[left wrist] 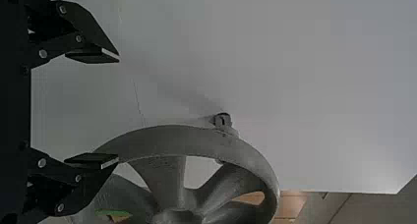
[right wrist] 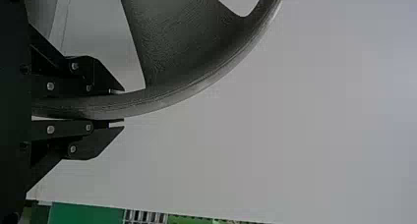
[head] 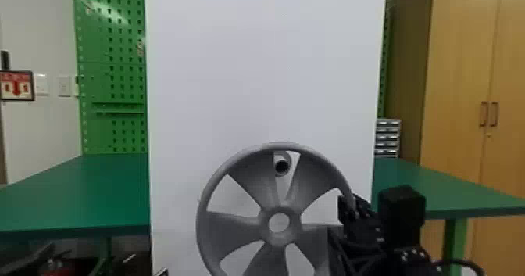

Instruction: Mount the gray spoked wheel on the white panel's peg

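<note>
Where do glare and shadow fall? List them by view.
Head view: a pale streak of glare on the green pegboard; left wrist view: a soft shadow slanting across the panel to the peg, plus a bright patch near the panel's corner; right wrist view: a lighter outer edge along the wheel.

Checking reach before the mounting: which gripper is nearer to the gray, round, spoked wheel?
The right. The right gripper is closed on the rim of the gray spoked wheel, at its right side; the left gripper stands open off the wheel's left side.
</note>
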Available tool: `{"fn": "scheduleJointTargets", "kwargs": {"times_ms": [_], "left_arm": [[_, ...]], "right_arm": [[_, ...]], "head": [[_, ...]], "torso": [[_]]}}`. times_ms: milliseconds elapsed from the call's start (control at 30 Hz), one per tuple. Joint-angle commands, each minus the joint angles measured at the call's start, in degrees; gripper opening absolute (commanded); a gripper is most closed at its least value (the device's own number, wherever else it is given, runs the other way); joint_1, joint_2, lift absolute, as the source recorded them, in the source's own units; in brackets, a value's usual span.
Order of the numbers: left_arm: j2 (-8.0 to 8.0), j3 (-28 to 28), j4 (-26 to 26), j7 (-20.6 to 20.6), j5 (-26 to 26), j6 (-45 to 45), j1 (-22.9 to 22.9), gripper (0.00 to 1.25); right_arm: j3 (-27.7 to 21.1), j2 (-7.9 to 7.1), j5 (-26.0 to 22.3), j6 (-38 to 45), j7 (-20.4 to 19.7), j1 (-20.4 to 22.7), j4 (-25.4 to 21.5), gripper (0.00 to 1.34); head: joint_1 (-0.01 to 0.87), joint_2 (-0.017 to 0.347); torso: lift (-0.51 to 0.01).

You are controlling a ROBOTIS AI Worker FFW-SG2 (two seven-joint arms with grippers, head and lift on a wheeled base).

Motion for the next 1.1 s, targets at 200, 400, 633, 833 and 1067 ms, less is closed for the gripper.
{"fn": "scheduleJointTargets", "kwargs": {"times_ms": [200,400,633,833,1067], "left_arm": [[0.09,-0.06,0.0,0.0,-0.01,0.27,0.05,0.73],[0.18,-0.15,0.0,0.0,-0.01,0.45,-0.12,0.73],[0.27,-0.41,0.0,0.0,-0.1,0.53,-0.21,0.73],[0.35,-0.5,0.0,0.0,-0.1,0.62,-0.3,0.73],[0.53,-0.76,0.0,0.0,-0.01,0.71,-0.39,0.73]], "right_arm": [[1.04,-0.46,-0.21,5.2,0.09,-4.01,-2.03,0.22],[0.86,0.07,-0.21,8.54,0.09,-5.06,-3.26,0.22],[0.78,0.15,-0.38,8.98,0.09,-6.38,-3.26,0.22],[0.51,1.12,-0.38,11.0,0.09,-8.14,-3.17,0.22],[0.78,1.56,-0.74,13.11,0.09,-10.51,-3.26,0.22]], "head": [[0.123,-0.008],[0.123,-0.008],[0.123,-0.008],[0.123,-0.008],[0.123,-0.008]], "torso": [[-0.399],[-0.399],[-0.399],[-0.399],[-0.399]]}}
